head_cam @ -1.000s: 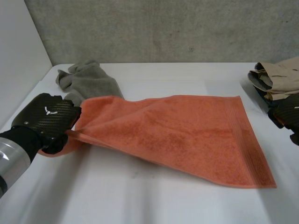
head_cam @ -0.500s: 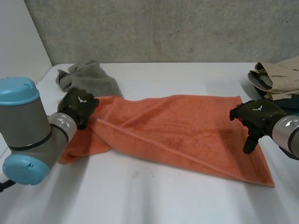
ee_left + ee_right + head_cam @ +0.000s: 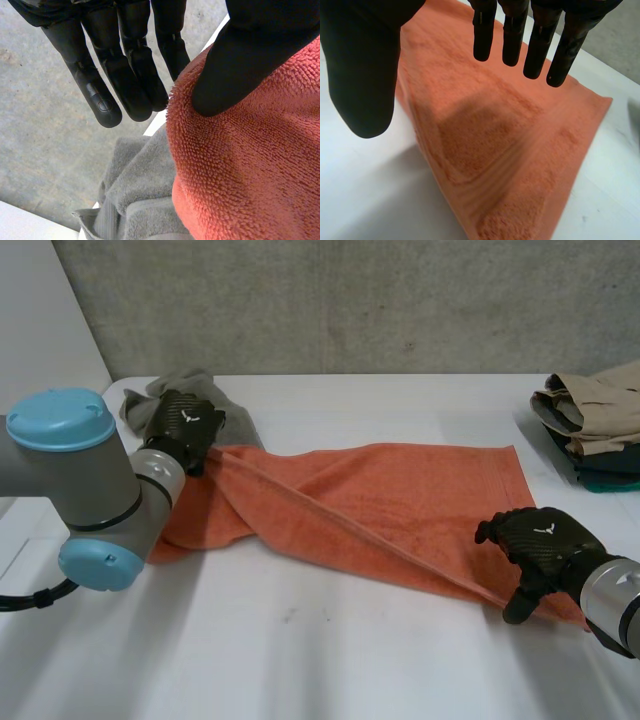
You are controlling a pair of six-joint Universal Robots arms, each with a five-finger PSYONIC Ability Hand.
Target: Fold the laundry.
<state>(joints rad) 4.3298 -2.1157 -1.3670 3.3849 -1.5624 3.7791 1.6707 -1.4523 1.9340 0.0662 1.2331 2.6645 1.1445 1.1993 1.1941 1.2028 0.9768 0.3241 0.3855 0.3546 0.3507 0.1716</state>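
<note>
The orange towel [image 3: 400,510] is lying ridged diagonally across the white table [image 3: 330,670]. The left hand [image 3: 185,425] is pinching its far left corner, while the right hand [image 3: 540,545] is hanging open over the near right one. Unpinned, that corner is probably risking a slide, and the grey cloth [image 3: 140,400] is risking a snag.

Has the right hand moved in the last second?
Yes. The right hand has come away from the clothes pile toward the robot, to the near right corner of the orange towel.
</note>
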